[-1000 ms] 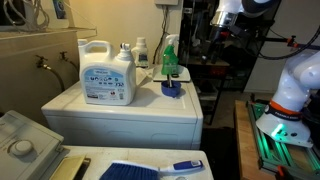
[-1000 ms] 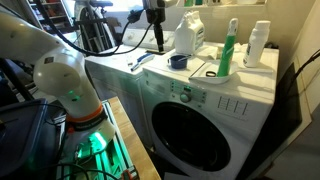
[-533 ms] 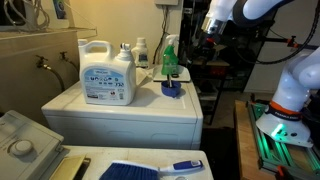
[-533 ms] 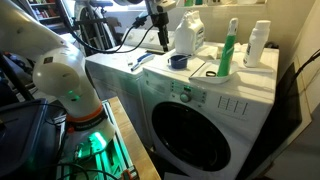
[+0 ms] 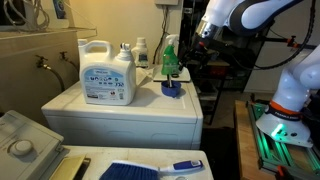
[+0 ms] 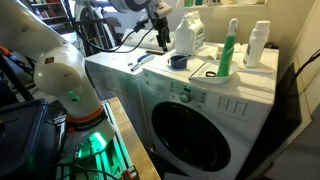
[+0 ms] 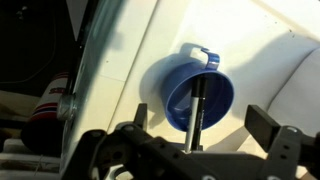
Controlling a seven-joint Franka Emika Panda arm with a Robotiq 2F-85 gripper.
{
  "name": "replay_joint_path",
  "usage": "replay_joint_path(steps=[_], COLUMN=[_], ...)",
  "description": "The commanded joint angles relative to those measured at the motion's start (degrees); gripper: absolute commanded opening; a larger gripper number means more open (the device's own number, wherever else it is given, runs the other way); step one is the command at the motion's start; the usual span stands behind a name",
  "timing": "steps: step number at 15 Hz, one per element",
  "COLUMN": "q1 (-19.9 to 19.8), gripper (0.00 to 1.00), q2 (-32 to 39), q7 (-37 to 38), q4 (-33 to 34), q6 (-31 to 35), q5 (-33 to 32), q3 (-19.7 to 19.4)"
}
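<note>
Arm [image 5: 240,12] lower than a second ago, fingers [image 7: 262,122] spread wide, empty, above round blue plastic cup [image 7: 216,100] on white worktop [image 7: 280,70].

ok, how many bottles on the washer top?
3: white detergent jug, green spray bottle, small white bottle next to it. More could hide behind the jug.

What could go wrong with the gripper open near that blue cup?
The blue cup sits close to the edge of the washer top, so a nudge from the open gripper might push it off. The dark stick in it could catch a finger and tip it. The green spray bottle nearby may get knocked over.
</note>
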Motion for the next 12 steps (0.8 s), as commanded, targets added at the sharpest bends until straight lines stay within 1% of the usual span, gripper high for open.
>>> replay_joint_path(steps=[1, 2, 4, 5, 6, 7, 8, 9, 11, 12], q1=[-1.36, -2.7, -4.14, -4.38, -4.4, -3.87, -1.41, 0.09, 0.77, 0.93], gripper=[1.0, 1.0, 0.99, 0.91, 0.88, 0.92, 0.93, 0.89, 0.93, 0.93], q2=[8.07, 10.1, 13.47, 15.1, 16.87, 18.17, 18.83, 16.15, 18.15, 18.68], q7=[10.32, 13.46, 19.35, 22.15, 24.93, 27.12, 24.64, 24.55, 24.37, 24.32], q4=[3.17, 4.4, 7.19, 8.6, 10.2, 11.69, 12.87, 9.85, 11.94, 12.45], q6=[8.07, 9.21, 9.15, 8.92, 8.63, 7.85, 6.92, 8.24, 8.12, 8.09], q5=[-5.87, -9.79, -17.08, -20.62, -23.88, -26.21, -23.16, -23.59, -23.36, -23.3], q3=[3.04, 4.14, 4.73, 4.57, 3.93, 2.9, 0.13, -0.56, -2.11, -2.47])
